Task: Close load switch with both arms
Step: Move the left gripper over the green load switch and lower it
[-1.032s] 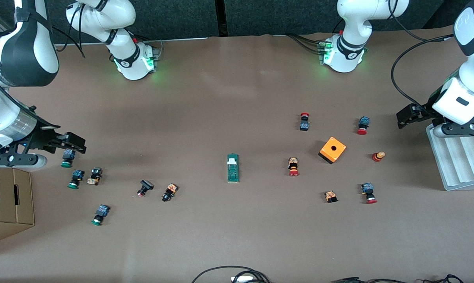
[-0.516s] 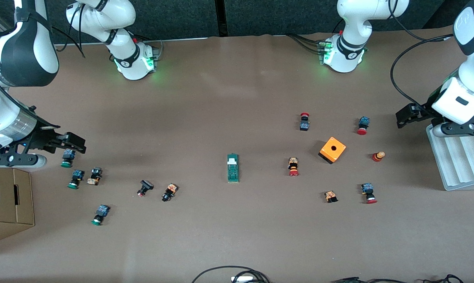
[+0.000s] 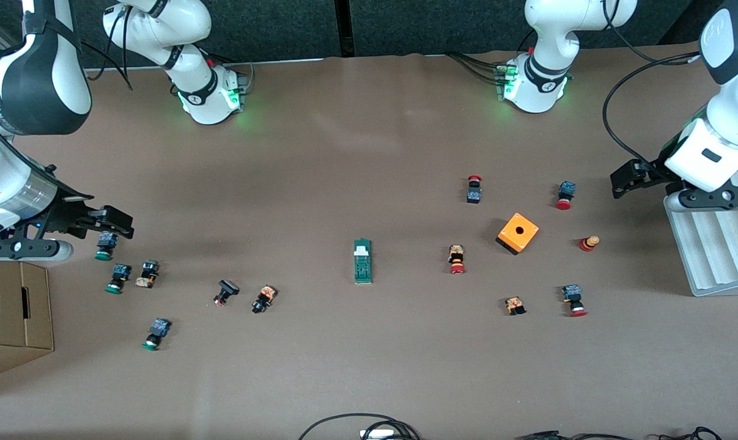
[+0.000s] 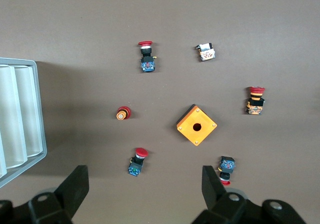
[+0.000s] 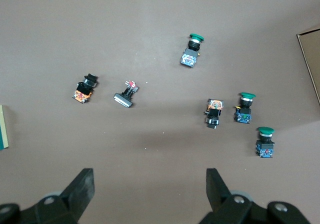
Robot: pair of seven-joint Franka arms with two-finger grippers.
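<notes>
The load switch [image 3: 363, 261], a narrow dark-green block with a white piece at the end toward the bases, lies alone at the table's middle. Only a sliver of it shows at the edge of the right wrist view [image 5: 3, 127]. My left gripper [image 3: 624, 181] is open and empty, up over the table beside the grey tray; in its wrist view [image 4: 144, 186] a red-capped button lies between its fingers. My right gripper [image 3: 117, 223] is open and empty, over a green-capped button [image 3: 104, 245] at the right arm's end; its wrist view [image 5: 149, 186] shows bare table between the fingers.
An orange cube with a hole [image 3: 518, 233] and several red-capped buttons lie toward the left arm's end. Several green-capped and black buttons lie toward the right arm's end. A grey ridged tray [image 3: 714, 247] and a cardboard box [image 3: 14, 311] stand at the table's ends.
My left gripper has drifted a little toward the bases and toward the table's middle. The right arm and the load switch have not moved.
</notes>
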